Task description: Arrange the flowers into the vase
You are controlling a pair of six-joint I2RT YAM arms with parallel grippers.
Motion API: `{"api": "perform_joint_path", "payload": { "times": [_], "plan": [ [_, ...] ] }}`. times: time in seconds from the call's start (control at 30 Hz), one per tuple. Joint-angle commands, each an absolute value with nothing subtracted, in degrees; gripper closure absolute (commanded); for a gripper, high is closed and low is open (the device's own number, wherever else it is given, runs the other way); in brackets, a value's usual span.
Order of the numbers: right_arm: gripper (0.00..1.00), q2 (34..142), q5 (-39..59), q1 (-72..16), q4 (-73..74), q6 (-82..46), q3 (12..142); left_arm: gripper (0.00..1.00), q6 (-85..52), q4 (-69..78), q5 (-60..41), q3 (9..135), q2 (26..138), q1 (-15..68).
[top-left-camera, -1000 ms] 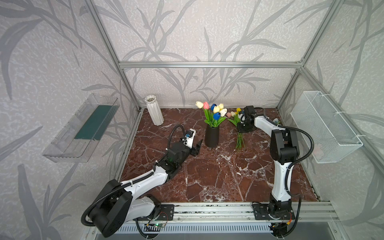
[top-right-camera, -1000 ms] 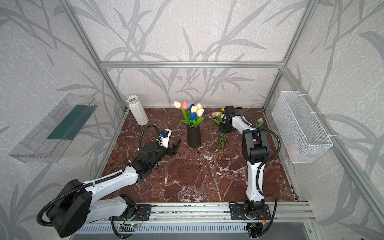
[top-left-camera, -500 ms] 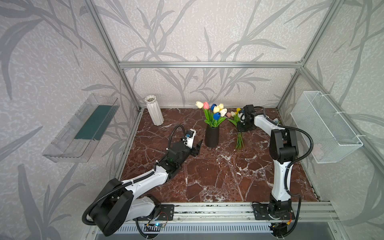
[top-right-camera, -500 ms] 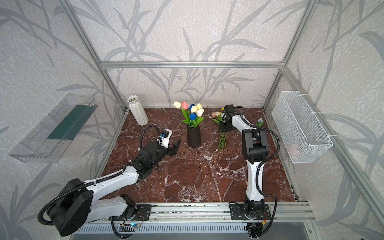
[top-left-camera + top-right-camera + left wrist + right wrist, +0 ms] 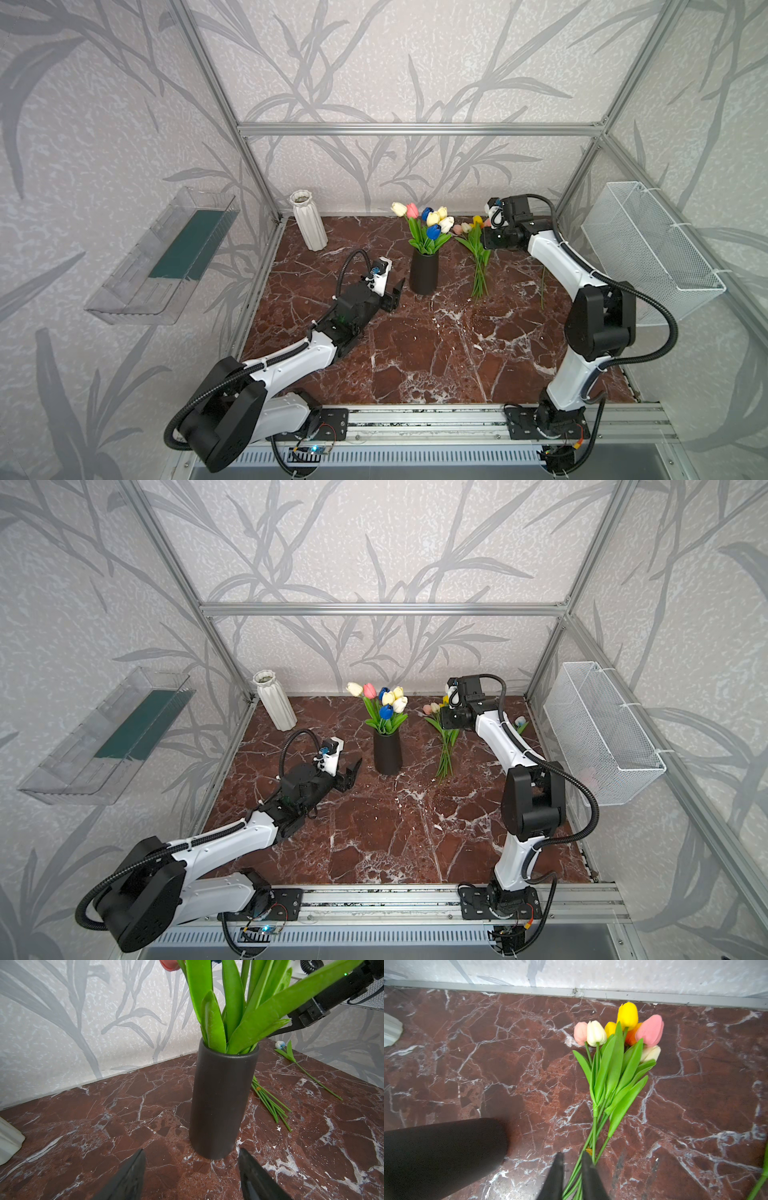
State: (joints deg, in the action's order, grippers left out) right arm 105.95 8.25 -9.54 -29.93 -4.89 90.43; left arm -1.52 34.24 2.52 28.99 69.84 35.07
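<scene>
A black vase stands mid-table and holds several flowers. To its right a bunch of flowers lies flat, heads toward the back wall. My right gripper is over this bunch. It is open only a little, and green stems lie well below the narrow gap, unpinched. My left gripper stands wide open and empty, just left of the vase's foot.
A single flower lies alone near the right wall. A white ribbed vase stands at the back left. A wire basket hangs on the right wall and a clear shelf on the left wall.
The right gripper stays over the lying bunch but has risen well up. The bunch still lies on the table. The left arm has not moved.
</scene>
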Motion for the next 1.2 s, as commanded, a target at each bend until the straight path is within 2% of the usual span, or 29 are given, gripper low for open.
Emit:
{"api": "perform_joint_path", "payload": {
  "times": [0.0, 0.17, 0.4, 0.5, 0.63, 0.73, 0.8, 0.87, 0.9, 0.97, 1.07, 1.17],
  "plan": [
    [0.69, 112.3, 4.9, -9.5, -33.0, -4.3, 93.3, 0.29, -1.2, 34.7, 2.4, 31.5, 70.4, 34.9],
    [0.66, 121.8, 4.3, -9.5, -39.7, -3.9, 101.0, 0.29, -1.4, 34.6, 2.6, 31.6, 70.5, 34.8],
    [0.66, 126.6, 3.5, -9.5, -39.9, -4.0, 102.9, 0.29, -1.6, 34.3, 2.9, 31.6, 70.6, 34.9],
    [0.71, 127.4, 3.5, -9.5, -39.5, -3.6, 102.6, 0.29, -1.6, 34.5, 2.9, 31.6, 70.7, 34.9],
    [0.84, 128.4, 3.4, -9.5, -39.7, -3.4, 102.8, 0.29, -1.5, 34.7, 2.7, 31.9, 71.3, 34.9],
    [0.88, 128.5, 3.3, -9.5, -39.6, -3.4, 102.8, 0.29, -1.3, 34.8, 2.6, 32.1, 71.6, 34.9],
    [0.87, 128.6, 3.5, -9.5, -39.5, -3.2, 103.0, 0.29, -1.2, 34.9, 2.7, 32.2, 71.6, 34.9],
    [0.78, 129.1, 3.4, -9.5, -40.2, -3.3, 103.8, 0.29, -1.2, 34.9, 3.1, 32.1, 71.5, 34.8],
    [0.78, 129.0, 3.6, -9.5, -40.1, -3.3, 103.8, 0.29, -1.2, 35.0, 2.9, 32.0, 71.6, 34.9],
    [0.79, 129.3, 3.7, -9.5, -39.8, -3.3, 103.8, 0.29, -1.2, 35.1, 2.8, 32.0, 71.6, 34.9],
    [0.88, 129.8, 3.7, -9.5, -40.1, -3.3, 104.0, 0.29, -1.2, 35.1, 2.9, 32.0, 71.4, 34.9],
    [0.92, 129.2, 4.0, -9.4, -39.8, -3.3, 103.6, 0.29, -1.0, 34.9, 3.1, 31.7, 70.9, 34.9]
  ]
}}
